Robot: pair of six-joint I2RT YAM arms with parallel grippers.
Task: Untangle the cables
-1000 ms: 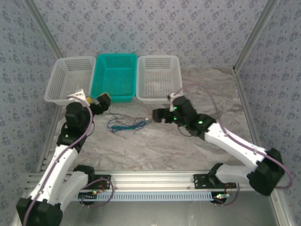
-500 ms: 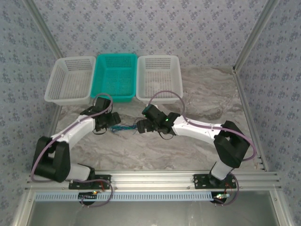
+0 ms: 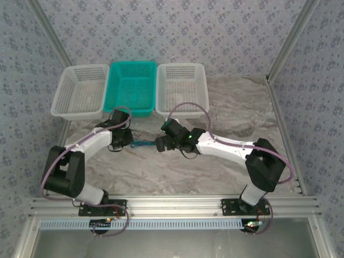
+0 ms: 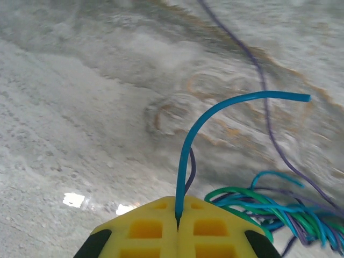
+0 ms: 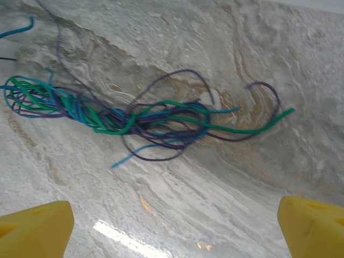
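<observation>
The cables (image 5: 123,115) were a tangle of bright blue, green and dark purple strands. The table (image 3: 231,113) was pale grey marble with tan and orange veins. The teal basket (image 3: 131,86) had mesh walls, as did the white left basket (image 3: 80,88) and the white right basket (image 3: 180,86) on either side of it. Behind the teal basket, the walls (image 3: 177,27) were blue-grey with a small floral repeat. The left gripper (image 4: 178,212) was yellow with black corners. The right fingers (image 5: 37,228) were yellow too. The arms (image 3: 226,148) were white and black.
</observation>
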